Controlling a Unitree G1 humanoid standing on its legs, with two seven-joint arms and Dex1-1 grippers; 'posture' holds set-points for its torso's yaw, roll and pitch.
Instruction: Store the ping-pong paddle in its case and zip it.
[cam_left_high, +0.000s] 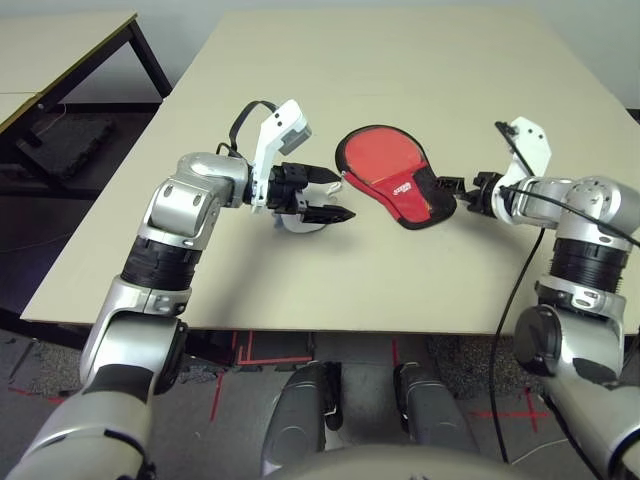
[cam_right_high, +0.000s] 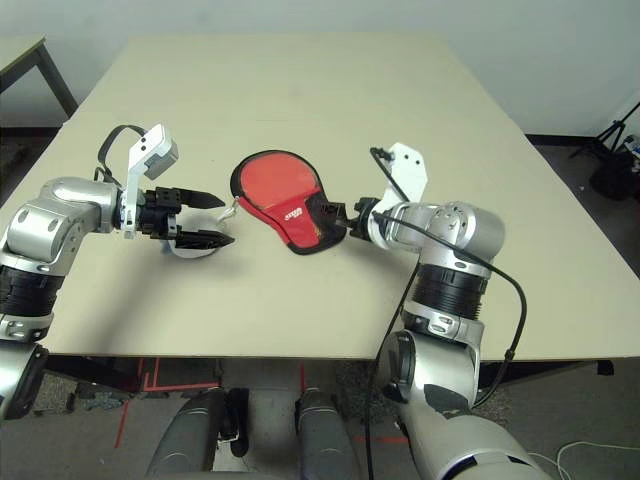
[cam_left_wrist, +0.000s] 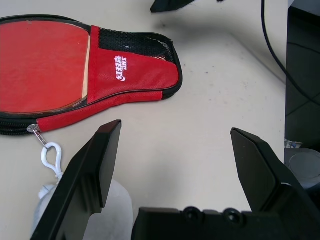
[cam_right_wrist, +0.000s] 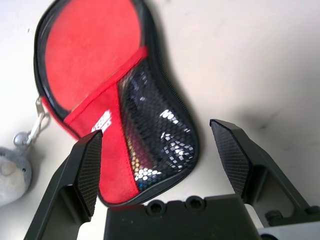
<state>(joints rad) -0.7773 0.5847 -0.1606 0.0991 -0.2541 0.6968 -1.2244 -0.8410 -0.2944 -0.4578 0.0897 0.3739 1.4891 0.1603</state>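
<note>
At the left of the frame the left gripper (cam_left_high: 335, 196) hangs well above the counter (cam_left_high: 420, 60), and its fingers (cam_left_wrist: 102, 160) stand wide apart with nothing between them. Under them lies a small white-grey pouch (cam_right_high: 195, 245), joined by a white cord (cam_left_wrist: 50, 157) to the zipper pull (cam_left_wrist: 34, 129) of the case.

In the middle of the frame the case (cam_left_high: 385, 175) lies flat on the counter, its round end toward the upper left and its narrow end toward the lower right. The paddle (cam_left_wrist: 42, 70) seems to be already inside: the red face and a light wooden edge show in the open side, so I judge the zipper is not yet closed.

At the right the right gripper (cam_left_high: 455, 190) is just beside the narrow mesh end of the case, fingers (cam_right_wrist: 90, 165) also wide and empty.

The case looks light and soft, so it may slide or fold when the zipper is pulled. The paddle inside is stiff. I think one gripper should pin the narrow end, where the handle gives support, and the other should take the small pull, which is thin and easy to miss.
</note>
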